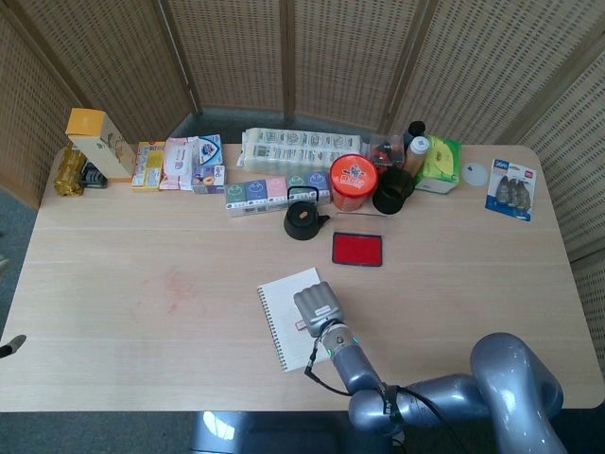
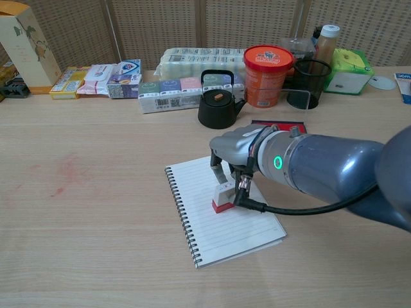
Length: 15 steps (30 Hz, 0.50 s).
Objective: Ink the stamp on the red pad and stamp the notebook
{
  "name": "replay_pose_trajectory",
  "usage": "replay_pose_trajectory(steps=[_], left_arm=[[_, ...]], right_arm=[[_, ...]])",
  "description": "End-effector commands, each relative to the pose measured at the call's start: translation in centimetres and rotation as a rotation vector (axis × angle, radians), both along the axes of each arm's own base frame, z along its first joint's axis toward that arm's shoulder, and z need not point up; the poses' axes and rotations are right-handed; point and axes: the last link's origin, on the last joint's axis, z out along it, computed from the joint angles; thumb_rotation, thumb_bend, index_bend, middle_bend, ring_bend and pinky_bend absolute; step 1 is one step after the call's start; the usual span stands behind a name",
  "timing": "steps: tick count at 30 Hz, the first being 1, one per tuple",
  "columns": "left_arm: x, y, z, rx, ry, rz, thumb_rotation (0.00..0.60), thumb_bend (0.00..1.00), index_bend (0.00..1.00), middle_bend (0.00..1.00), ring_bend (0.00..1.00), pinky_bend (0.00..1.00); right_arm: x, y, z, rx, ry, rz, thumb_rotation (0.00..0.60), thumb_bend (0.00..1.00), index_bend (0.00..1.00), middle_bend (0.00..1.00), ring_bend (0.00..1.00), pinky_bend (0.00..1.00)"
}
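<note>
Now right robot hand (image 2: 234, 157) palm-down, fingers clamped on stamp (image 2: 223, 196), pressing notebook (image 2: 221, 215), left just in view.

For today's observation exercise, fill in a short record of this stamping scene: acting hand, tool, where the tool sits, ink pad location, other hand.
acting hand: right hand, gripping the stamp from above
tool: stamp, white body with red base
tool position: base down on the spiral notebook page
ink pad: red ink pad, lying open beyond the notebook, in front of the black kettle and orange tub
other hand: left hand just in view at the left edge
</note>
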Motion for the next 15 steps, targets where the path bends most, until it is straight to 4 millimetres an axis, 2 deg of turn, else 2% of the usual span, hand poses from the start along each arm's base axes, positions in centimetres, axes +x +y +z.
replay_pose_trajectory(steps=[1, 9, 15], left_arm=[[0.0, 0.0, 0.0, -0.002, -0.001, -0.001, 0.6, 0.01, 0.0, 0.0, 0.01, 0.0], [0.0, -0.1, -0.1, -0.007, 0.0, -0.004, 0.6, 0.01, 0.0, 0.0, 0.01, 0.0], [0.0, 0.1, -0.2, -0.013, 0.002, -0.001, 0.6, 0.0, 0.0, 0.0, 0.01, 0.0]], right_arm=[[0.7, 0.0, 1.5, -0.002, -0.026, -0.01, 0.6, 0.45, 0.73, 0.92, 1.0, 1.0], [1.0, -0.8, 4.0, -0.025, -0.073, -0.056, 0.6, 0.45, 0.74, 0.92, 1.0, 1.0], [-0.1, -2.4, 6.0, -0.084, -0.065, -0.092, 0.6, 0.45, 0.74, 0.92, 1.0, 1.0]])
